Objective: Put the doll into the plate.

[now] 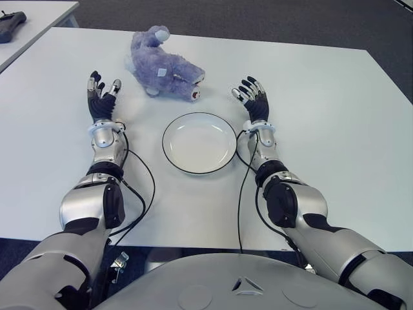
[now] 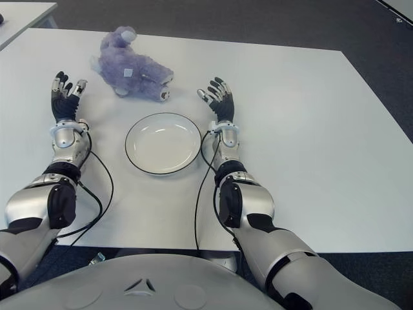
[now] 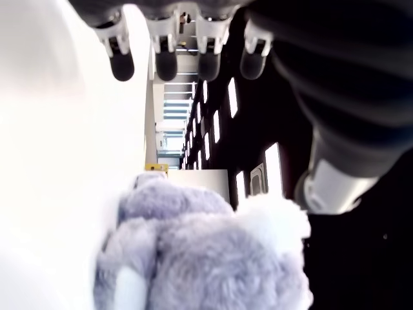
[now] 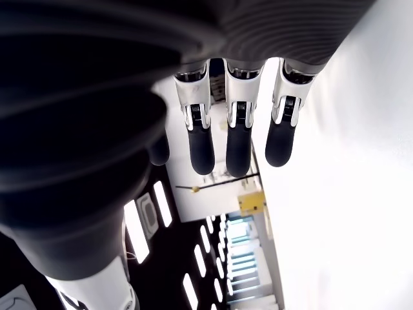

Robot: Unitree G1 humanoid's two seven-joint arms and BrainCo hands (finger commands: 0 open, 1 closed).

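Observation:
A fluffy purple doll (image 1: 161,64) lies on its side on the white table (image 1: 322,123), beyond the plate. The white plate (image 1: 199,142) with a dark rim sits in the middle, holding nothing. My left hand (image 1: 101,95) is to the left of the doll, fingers spread, holding nothing; its wrist view shows the doll (image 3: 206,258) close in front of the fingers. My right hand (image 1: 250,97) is to the right of the plate and doll, fingers extended and apart from both.
Black cables (image 1: 139,194) run from both forearms over the table's near edge. A second table with a dark object (image 1: 11,24) stands at the far left. Dark floor lies beyond the far edge.

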